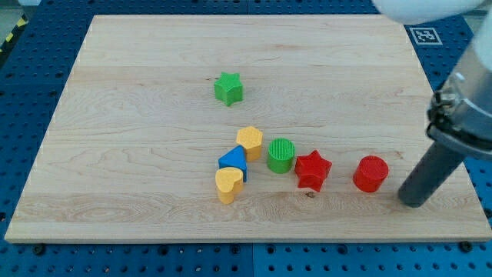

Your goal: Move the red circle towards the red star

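Observation:
The red circle stands on the wooden board near the view's lower right. The red star lies a short way to its left, with a gap between them. My tip is on the board just right of and slightly below the red circle, apart from it. The dark rod rises from the tip toward the view's upper right.
A green circle touches the red star's left side. A yellow hexagon, a blue triangle and a yellow heart cluster left of it. A green star sits alone further up. The board's right edge is close to my tip.

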### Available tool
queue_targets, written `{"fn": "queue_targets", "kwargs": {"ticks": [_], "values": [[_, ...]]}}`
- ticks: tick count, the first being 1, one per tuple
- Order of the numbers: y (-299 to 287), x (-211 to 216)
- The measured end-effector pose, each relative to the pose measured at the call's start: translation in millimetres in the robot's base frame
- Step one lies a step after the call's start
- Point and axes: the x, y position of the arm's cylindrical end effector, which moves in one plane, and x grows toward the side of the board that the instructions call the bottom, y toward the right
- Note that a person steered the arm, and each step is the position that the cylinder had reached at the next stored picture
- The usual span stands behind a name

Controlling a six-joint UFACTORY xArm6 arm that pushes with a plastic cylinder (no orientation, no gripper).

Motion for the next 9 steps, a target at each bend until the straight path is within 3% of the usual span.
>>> {"fn": "queue_targets", "kwargs": {"ticks": [5, 8, 9], "values": [[3, -4], [-16, -59], [-30, -37]]}}
